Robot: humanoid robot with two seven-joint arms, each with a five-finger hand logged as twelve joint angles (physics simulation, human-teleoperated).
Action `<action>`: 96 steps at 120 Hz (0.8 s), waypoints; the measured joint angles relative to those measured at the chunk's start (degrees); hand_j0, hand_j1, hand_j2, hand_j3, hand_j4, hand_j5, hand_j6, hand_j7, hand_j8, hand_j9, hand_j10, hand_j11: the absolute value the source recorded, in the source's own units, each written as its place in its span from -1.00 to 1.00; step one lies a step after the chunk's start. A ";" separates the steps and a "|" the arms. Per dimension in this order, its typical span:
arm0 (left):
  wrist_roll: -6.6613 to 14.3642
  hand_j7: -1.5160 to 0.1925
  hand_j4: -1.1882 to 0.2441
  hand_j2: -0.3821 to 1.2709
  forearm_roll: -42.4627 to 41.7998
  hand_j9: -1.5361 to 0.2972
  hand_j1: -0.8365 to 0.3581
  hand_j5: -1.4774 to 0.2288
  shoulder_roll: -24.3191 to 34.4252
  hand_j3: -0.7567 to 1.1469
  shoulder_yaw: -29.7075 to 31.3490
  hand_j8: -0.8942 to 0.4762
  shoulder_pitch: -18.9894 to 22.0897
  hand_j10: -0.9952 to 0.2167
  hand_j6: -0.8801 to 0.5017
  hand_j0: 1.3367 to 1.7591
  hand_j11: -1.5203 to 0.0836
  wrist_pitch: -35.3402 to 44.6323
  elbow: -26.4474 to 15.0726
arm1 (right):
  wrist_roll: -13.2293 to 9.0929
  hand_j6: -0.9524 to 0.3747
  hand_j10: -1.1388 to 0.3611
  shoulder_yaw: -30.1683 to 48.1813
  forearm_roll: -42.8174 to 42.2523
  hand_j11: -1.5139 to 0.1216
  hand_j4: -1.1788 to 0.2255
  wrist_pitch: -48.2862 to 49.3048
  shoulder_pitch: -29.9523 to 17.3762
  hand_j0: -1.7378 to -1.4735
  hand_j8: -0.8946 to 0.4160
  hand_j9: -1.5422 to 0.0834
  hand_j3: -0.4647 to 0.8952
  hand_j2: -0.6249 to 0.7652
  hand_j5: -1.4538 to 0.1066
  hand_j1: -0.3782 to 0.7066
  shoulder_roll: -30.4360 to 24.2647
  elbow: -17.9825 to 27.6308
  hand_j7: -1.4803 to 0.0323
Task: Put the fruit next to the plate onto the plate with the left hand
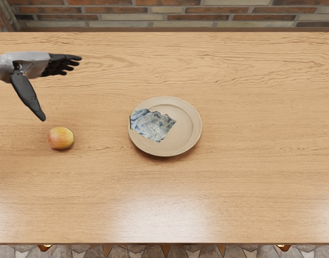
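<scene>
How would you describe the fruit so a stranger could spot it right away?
Start at the wooden table and find the round tan plate near its middle. Left of the plate, apart from it, lies the fruit, below the open left robot hand. It is the only small, round, yellow-red thing there.

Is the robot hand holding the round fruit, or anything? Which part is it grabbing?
Nothing is held. The left hand is open, fingers spread, apart from the fruit, which lies on the table beside the plate.
</scene>
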 joint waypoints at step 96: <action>46.57 0.77 0.65 -0.54 -7.04 0.68 0.98 0.73 -4.96 -0.20 -10.50 0.30 -6.99 0.64 0.27 0.52 0.90 -0.03 -8.38 | 0.00 0.42 0.50 -0.01 0.01 0.83 0.66 0.00 -0.03 -0.40 0.35 0.88 -0.32 -0.10 0.84 -0.92 0.00 -0.01 0.94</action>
